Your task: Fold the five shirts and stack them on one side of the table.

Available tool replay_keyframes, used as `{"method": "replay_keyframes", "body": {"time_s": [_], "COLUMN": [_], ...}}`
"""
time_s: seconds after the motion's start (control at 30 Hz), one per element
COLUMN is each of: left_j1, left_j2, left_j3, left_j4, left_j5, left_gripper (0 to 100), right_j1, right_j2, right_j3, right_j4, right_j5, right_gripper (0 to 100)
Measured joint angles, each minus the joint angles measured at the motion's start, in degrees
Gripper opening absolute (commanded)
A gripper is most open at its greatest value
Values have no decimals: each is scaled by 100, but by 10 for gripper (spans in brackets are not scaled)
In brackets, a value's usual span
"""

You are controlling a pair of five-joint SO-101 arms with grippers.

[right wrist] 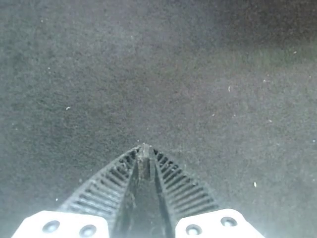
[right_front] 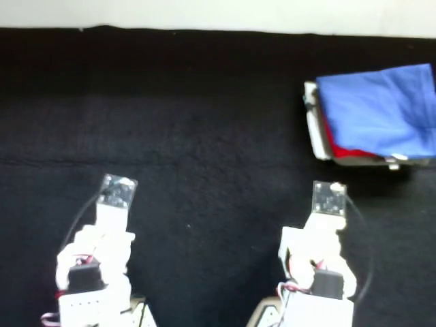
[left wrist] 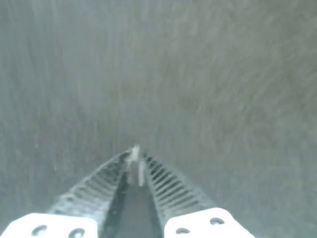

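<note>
Black cloth (right_front: 204, 102): one sheet, covering the table across the whole high view.
Pale strip (right_front: 218, 13): one, along the top edge of the frame, beyond the cloth.
Stack (right_front: 371, 112): one pile of folded garments in the upper right of the frame, running out past the right edge.
Blue shirt (right_front: 378, 105): one, on top of the pile and covering most of it.
Red shirt (right_front: 338, 148): one layer, showing directly under the blue along the lower left of the pile.
White garment (right_front: 315, 126): at least one layer, showing at the left edge of the pile and below the red. The number of layers cannot be told.
Shirt count: three colours are visible in the pile; the total cannot be confirmed.
Arms: two, one at lower left (right_front: 102, 252) and one at lower right (right_front: 317, 252) of the frame, both well apart from the pile. The one at lower left is the left arm and the one at lower right is the right arm.
Left gripper (left wrist: 136, 153): ribbed fingers brought together at the tips, nothing between them, over bare cloth.
Right gripper (right wrist: 144, 151): fingers likewise together, nothing held, over bare cloth.
</note>
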Motion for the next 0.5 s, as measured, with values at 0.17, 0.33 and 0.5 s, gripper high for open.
{"method": "replay_keyframes", "body": {"time_s": [0.17, 0.33, 0.5], "left_j1": [255, 149, 149], "left_j2": [0, 0, 0], "left_j3": [18, 18, 18], "left_j4": [62, 79, 79], "left_j5": [2136, 2163, 1556], "left_gripper": [12, 11, 13], "right_j1": [0, 0, 0], "right_j2": [0, 0, 0], "right_j3": [0, 0, 0], "right_j4": [0, 0, 0], "right_j5": [0, 0, 0], "right_gripper": [7, 7, 7]}}
